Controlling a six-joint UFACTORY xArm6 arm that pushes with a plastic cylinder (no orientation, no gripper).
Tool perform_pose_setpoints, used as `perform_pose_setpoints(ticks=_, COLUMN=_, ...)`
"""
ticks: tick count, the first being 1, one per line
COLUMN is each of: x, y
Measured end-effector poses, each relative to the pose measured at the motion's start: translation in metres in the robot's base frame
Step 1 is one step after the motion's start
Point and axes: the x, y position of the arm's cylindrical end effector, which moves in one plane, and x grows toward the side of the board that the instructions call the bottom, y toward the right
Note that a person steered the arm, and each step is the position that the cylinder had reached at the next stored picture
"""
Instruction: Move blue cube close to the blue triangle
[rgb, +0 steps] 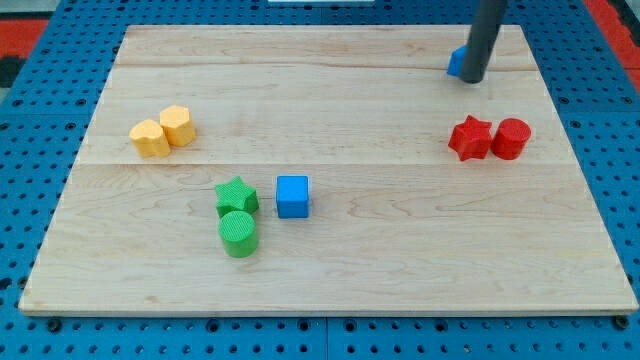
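Note:
The blue cube (293, 196) sits near the middle of the wooden board, just right of a green star. The blue triangle (457, 62) is at the view's top right, mostly hidden behind my rod; only a small blue part shows at the rod's left. My tip (472, 78) rests on the board right beside the blue triangle, far up and to the right of the blue cube.
A green star (236, 196) and a green cylinder (238, 233) stand left of the blue cube. A yellow heart (150, 138) and a yellow hexagon (177, 125) are at the left. A red star (470, 138) and a red cylinder (511, 138) are at the right.

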Motion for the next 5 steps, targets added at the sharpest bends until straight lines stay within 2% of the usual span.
perform_pose_setpoints(ticks=2, x=-0.039, y=0.007)
perform_pose_setpoints(ticks=3, x=-0.003, y=-0.032)
perform_pose_setpoints(ticks=4, x=0.051, y=-0.115)
perform_pose_setpoints(ticks=5, x=0.166, y=-0.117)
